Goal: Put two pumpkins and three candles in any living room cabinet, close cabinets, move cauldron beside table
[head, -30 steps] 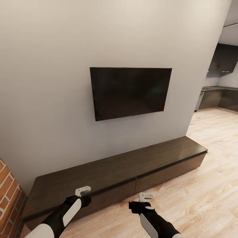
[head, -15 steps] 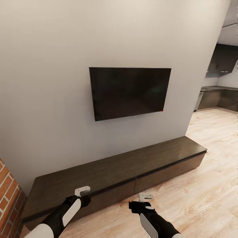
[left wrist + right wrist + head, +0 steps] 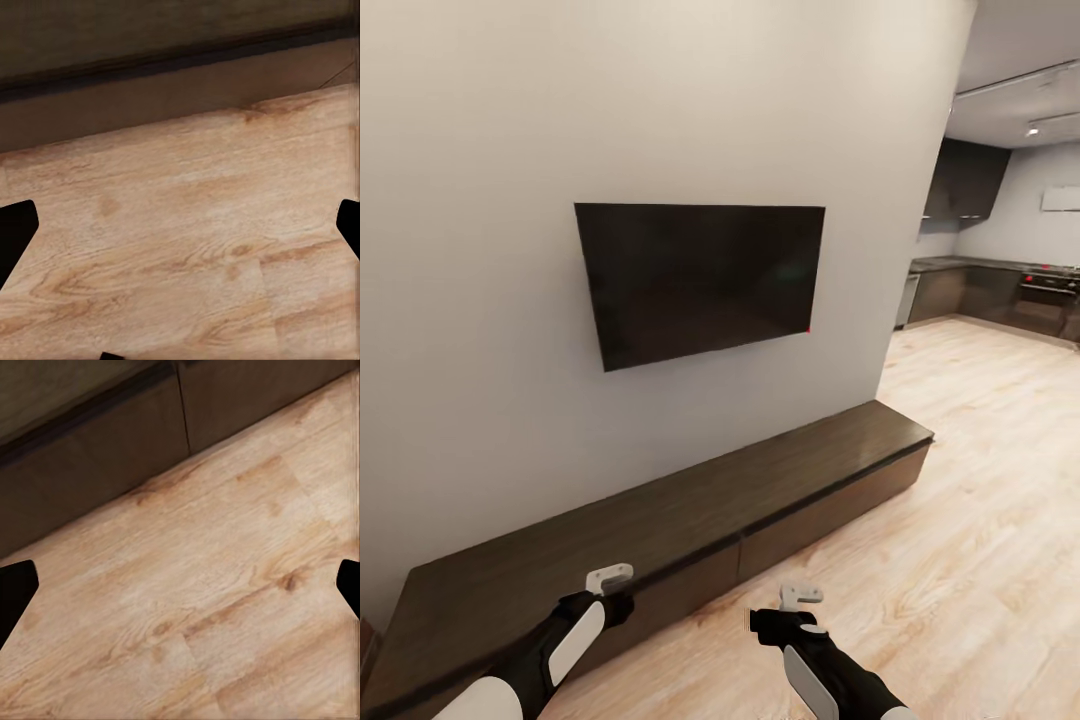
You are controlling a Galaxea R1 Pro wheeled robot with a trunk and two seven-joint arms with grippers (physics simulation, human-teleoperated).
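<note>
Wall point(image 3: 490, 330) with a dark television point(image 3: 700, 280) rises ahead; along its foot the cabinet point(image 3: 660, 510) runs with its long axis left-near to right-far, drawer fronts shut, just in front of both arms. Wooden floor point(image 3: 980, 520) stretches right toward a kitchen point(image 3: 1000, 290). The left tool point(image 3: 610, 578) hangs nearer the cabinet front than the right tool point(image 3: 800, 596). Both tools are spread apart and carry nothing. No pumpkin, candle or cauldron is visible from here, so I judge 1 must be fetched elsewhere next.

Cabinet against the wall, shut.
The long, low dark-brown wood cabinet point(image 3: 690, 520) stood along the grey wall, both drawer fronts closed flush.
</note>
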